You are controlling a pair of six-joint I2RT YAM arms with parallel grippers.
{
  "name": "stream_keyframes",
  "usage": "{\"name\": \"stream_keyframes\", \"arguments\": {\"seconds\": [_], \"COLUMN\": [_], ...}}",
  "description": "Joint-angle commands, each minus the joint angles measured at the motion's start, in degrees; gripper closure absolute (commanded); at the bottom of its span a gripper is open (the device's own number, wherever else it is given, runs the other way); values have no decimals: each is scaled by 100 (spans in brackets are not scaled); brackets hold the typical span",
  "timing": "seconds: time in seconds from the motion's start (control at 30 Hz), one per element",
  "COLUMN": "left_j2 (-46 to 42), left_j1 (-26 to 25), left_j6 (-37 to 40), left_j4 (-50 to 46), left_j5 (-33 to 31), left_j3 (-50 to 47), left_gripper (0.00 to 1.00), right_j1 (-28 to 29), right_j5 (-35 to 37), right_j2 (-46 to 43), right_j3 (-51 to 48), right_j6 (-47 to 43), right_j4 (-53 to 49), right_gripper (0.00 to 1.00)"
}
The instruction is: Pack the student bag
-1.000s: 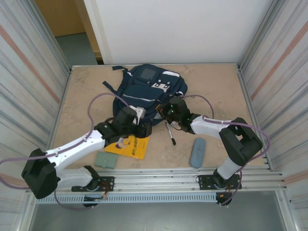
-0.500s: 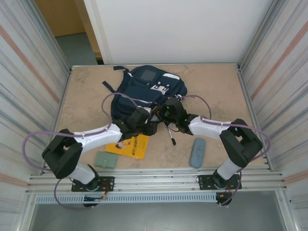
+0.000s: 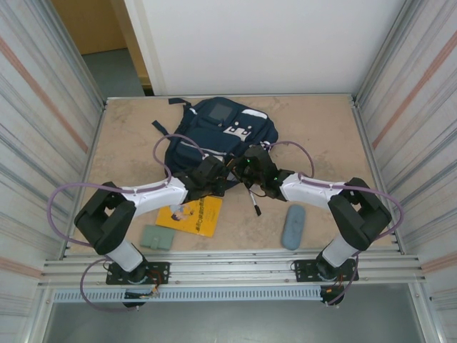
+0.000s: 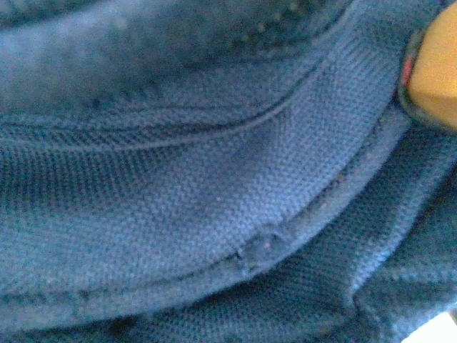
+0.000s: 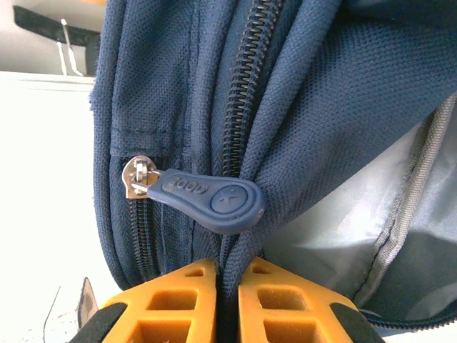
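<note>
The bag (image 3: 218,132) lies flat at the far middle of the table (image 3: 321,136). Its long axis runs roughly away from the arms, and its near end is the one that has been unzipped. Both grippers meet at that near end, the left gripper (image 3: 221,179) just beside the right gripper (image 3: 244,168), so neither arm is the nearer one.

In the right wrist view the right gripper (image 5: 227,275) is narrow, its orange pads (image 5: 171,300) pinched on a fold of bag fabric beside the zip. The blue zip pull (image 5: 207,196) hangs free just above the pads. To the right of the fold the mouth gapes and shows pale grey lining (image 5: 335,229).

The left gripper is open. Its wrist view is pressed so close to blue weave, with one orange pad (image 4: 435,71) at the edge, that I can only guess it is about to take a fold of the opposite lip.

If so, the move after that is likely to pull the two lips apart.

No item shows in the part of the mouth I can see. The goods lie on the table nearer the bases: the yellow book (image 3: 191,216) and green wallet (image 3: 155,236) on the left arm's side, the grey-blue case (image 3: 293,226) on the right's, and the pen (image 3: 252,200) between them.
</note>
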Motion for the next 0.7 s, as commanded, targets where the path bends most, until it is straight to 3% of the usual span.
{"name": "stream_keyframes", "arguments": {"seconds": [0.0, 0.2, 0.4, 0.53, 0.67], "left_j2": [-216, -1087, -1912, -2637, -3165], "left_j1": [59, 320, 1277, 1547, 1872], "left_j6": [302, 568, 634, 805, 934], "left_j4": [-123, -425, -505, -682, -1103], "left_j5": [69, 607, 1321, 1192, 1122], "left_j3": [156, -94, -734, -1025, -1136], "left_gripper": [100, 100, 100, 100, 100], "right_j1": [-22, -485, -1195, -1744, -2218], "right_j5": [-59, -1057, -1836, -2706, -3425], "right_j2": [-418, -256, -133, 57, 289], "right_j3": [82, 177, 78, 311, 431], "right_j6": [-292, -903, -1397, -1761, -2078], "right_j4": [15, -43, -44, -217, -181], "right_gripper": [88, 86, 86, 80, 81]}}
